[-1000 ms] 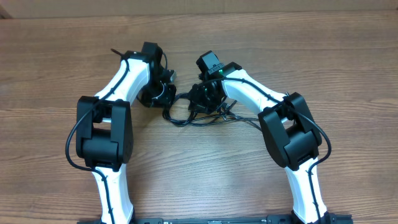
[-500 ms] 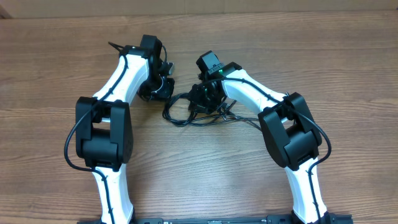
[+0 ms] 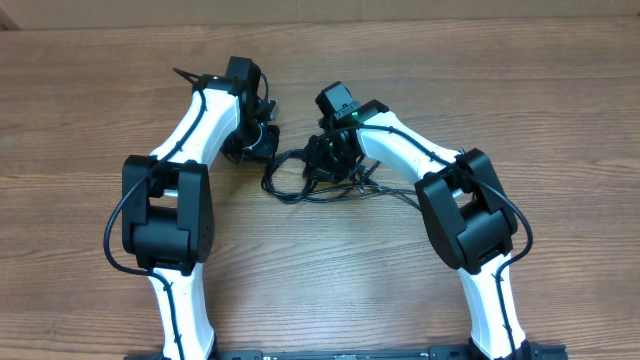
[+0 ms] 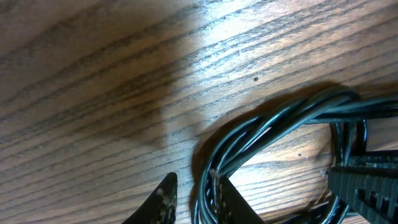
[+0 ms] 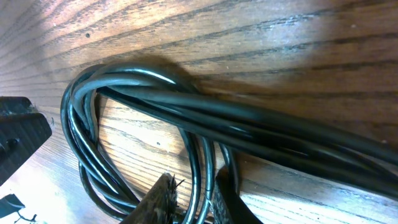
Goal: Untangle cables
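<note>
1. The cables [image 5: 249, 121] lie in a tangled bunch of black loops on the wooden counter [image 3: 520, 80], at mid-width and towards its far side. They sit between the two wrists.
2. The left gripper [image 4: 196, 199] is narrow. Its two fingertips stand on either side of several strands of a curved loop and hover slightly open above them.
3. The right gripper [image 5: 193, 202] is also narrow and closed on a few thin strands of a loop. A thicker twisted bundle runs across just beyond its tips.
4. In the overhead view the two grippers are near each other, the left slightly farther from the robot's base than the right. A short slack loop bows out towards the near side between them.
5. A thin strand trails from the bunch towards the right arm's elbow.
6. The counter's far edge runs along the top of the overhead view, well apart from the cables.
7. Bare wood spreads to the left of the left arm, to the right of the right arm, and on the near side between the two arms.
</note>
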